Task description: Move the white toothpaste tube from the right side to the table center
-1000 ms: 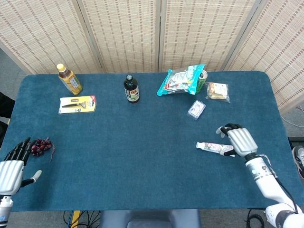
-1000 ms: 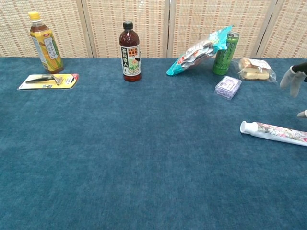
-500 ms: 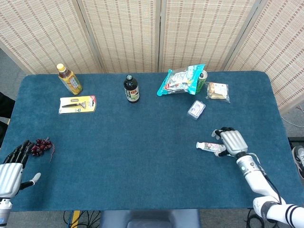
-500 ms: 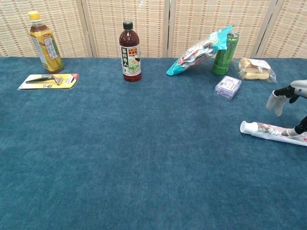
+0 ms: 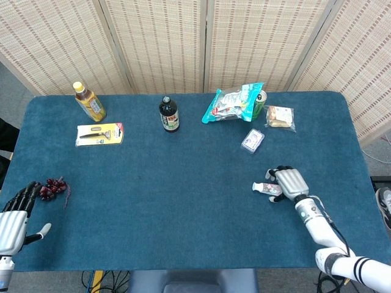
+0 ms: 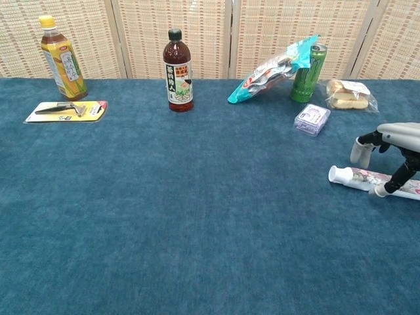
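The white toothpaste tube (image 5: 263, 188) (image 6: 357, 176) lies flat on the right side of the blue table, cap pointing left. My right hand (image 5: 287, 183) (image 6: 392, 139) hovers over the tube's rear half and straddles it. Its fingers (image 6: 359, 150) hang above the table on the tube's far side. The thumb tip is down against the tube's near edge. The hand is not closed around the tube, and it hides the tube's tail in the head view. My left hand (image 5: 13, 218) hovers over the near left table edge, fingers apart and holding nothing.
Along the back stand a yellow-capped tea bottle (image 5: 90, 102), a razor pack (image 5: 99, 133), a dark bottle (image 5: 169, 115), a teal snack bag (image 5: 233, 102), a green can (image 6: 304, 73), wrapped bread (image 5: 280, 116) and a small purple box (image 5: 252, 140). Dark red grapes (image 5: 54, 186) lie by my left hand.
My right hand has moved left and down over the tube, its thumb dropping to the tube's near side. The tube has not shifted. The left hand has barely moved.
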Action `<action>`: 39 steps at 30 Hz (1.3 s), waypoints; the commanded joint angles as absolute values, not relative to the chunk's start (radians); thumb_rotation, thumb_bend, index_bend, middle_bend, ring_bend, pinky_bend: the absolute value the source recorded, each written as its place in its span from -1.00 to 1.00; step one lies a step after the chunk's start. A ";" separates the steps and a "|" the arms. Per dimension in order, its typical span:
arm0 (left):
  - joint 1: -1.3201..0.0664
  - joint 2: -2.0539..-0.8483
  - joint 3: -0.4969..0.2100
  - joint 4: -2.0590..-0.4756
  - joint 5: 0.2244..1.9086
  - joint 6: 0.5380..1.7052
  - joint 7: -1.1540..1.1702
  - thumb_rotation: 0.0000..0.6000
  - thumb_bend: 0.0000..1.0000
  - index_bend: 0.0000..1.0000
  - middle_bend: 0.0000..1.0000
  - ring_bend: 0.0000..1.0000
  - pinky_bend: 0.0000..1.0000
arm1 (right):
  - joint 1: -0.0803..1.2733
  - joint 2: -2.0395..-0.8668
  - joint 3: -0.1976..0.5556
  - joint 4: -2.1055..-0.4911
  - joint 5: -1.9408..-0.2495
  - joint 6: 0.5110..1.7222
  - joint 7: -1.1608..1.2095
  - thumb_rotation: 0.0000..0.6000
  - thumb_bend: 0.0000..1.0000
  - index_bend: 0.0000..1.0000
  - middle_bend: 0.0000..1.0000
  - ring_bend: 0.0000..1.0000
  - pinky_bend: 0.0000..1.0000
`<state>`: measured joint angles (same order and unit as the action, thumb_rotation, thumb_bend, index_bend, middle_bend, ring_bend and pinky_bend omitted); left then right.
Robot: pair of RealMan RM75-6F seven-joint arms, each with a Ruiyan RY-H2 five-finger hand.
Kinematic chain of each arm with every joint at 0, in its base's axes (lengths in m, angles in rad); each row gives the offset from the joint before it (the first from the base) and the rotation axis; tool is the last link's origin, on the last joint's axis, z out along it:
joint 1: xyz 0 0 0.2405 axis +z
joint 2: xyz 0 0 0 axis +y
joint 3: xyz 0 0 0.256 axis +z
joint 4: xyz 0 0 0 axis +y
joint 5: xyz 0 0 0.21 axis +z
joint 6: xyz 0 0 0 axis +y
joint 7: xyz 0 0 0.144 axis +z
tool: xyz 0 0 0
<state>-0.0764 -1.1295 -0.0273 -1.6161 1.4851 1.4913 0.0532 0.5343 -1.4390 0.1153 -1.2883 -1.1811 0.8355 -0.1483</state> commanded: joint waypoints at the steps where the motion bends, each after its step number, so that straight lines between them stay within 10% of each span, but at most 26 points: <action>1: -0.075 -1.131 -0.028 -1.613 1.485 1.492 0.050 1.00 -0.62 -0.90 -0.96 -0.85 -0.70 | 0.537 -1.443 0.114 -1.285 -1.175 0.832 -0.152 1.00 -0.69 -0.23 -0.16 -0.54 -0.56; 30: -0.073 -1.154 -0.028 -1.572 1.483 1.481 0.017 1.00 -0.62 -0.91 -0.96 -0.85 -0.70 | 0.546 -1.450 0.096 -1.291 -1.118 0.829 -0.206 1.00 -0.39 -0.07 -0.04 -0.47 -0.50; 39: -0.084 -1.147 -0.026 -1.572 1.493 1.466 0.016 1.00 -0.62 -0.91 -0.96 -0.85 -0.70 | 0.561 -1.454 0.093 -1.313 -1.133 0.838 -0.233 1.00 0.27 0.14 0.13 -0.15 -0.21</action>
